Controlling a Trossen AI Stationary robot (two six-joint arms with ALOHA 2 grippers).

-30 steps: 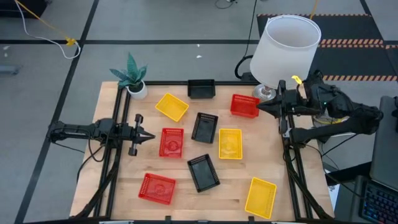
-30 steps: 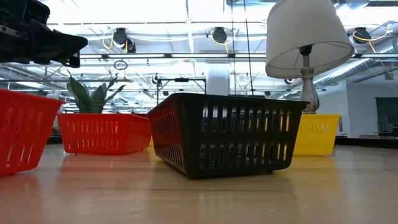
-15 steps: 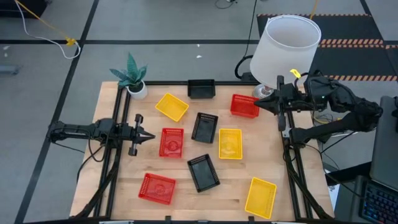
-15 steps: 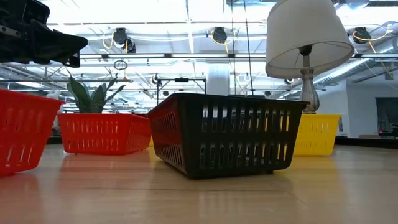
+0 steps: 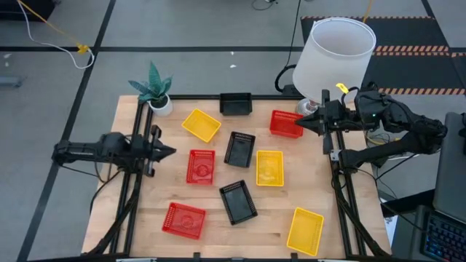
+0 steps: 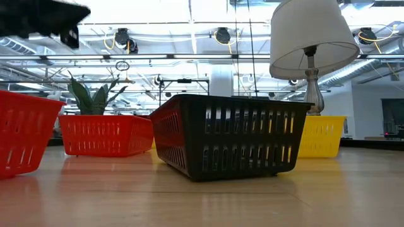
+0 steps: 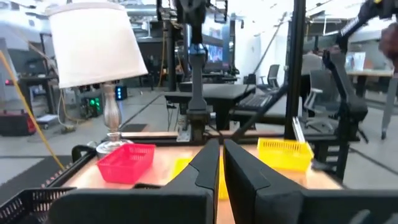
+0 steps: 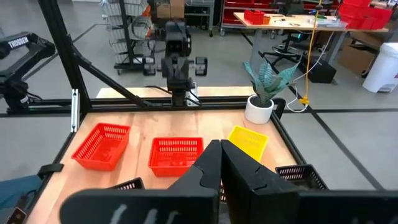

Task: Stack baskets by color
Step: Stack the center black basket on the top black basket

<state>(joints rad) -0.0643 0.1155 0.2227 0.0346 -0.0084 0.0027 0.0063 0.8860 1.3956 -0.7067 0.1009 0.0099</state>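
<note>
Right now your nine baskets (image 5: 240, 149) lie scattered singly across the table (image 5: 145, 218), none stacked, each empty. Your left gripper (image 5: 172, 151) and right gripper (image 5: 298, 124) hover pinched together, holding nothing.

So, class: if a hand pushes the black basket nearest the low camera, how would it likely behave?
The black basket probably slides rather than rolls, given its flat base. Its slotted plastic walls suggest it is light, and likely fairly stiff.

White lampshade lamp (image 5: 333, 57) at table's far right corner — potted plant (image 5: 154, 91) far left, possibly artificial.
</note>
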